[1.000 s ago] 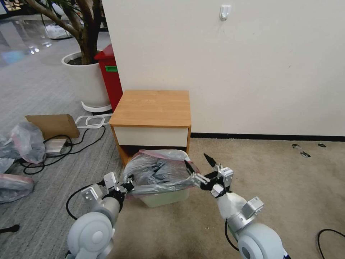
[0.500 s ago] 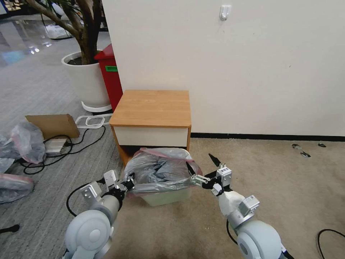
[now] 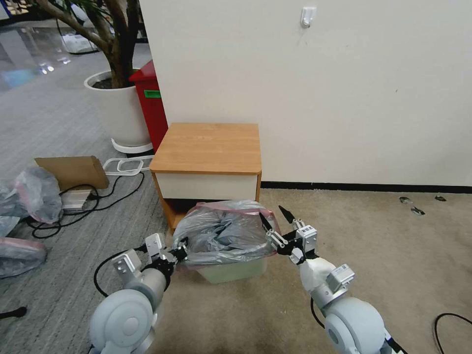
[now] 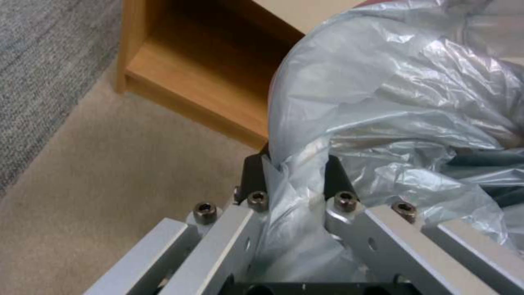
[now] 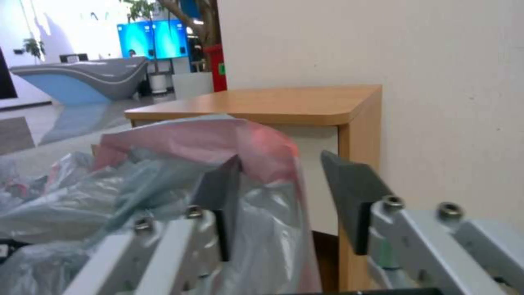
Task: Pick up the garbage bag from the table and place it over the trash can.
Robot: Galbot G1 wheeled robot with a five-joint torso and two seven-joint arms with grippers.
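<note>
Head view: the wrinkly translucent grey garbage bag (image 3: 223, 236) with a pink-red edge drapes over the small cream-white plastic trash can (image 3: 231, 270), on the carpet before the honey-brown wooden table (image 3: 209, 147). At its left edge the left gripper (image 3: 181, 253) pinches bag plastic. At its right edge the right gripper (image 3: 276, 219) is closing, one finger (image 5: 218, 192) inside the bag.

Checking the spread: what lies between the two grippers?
In the head view, the wrinkly translucent grey garbage bag spans from the left gripper to the right gripper, draped over the small cream-white plastic trash can.
</note>
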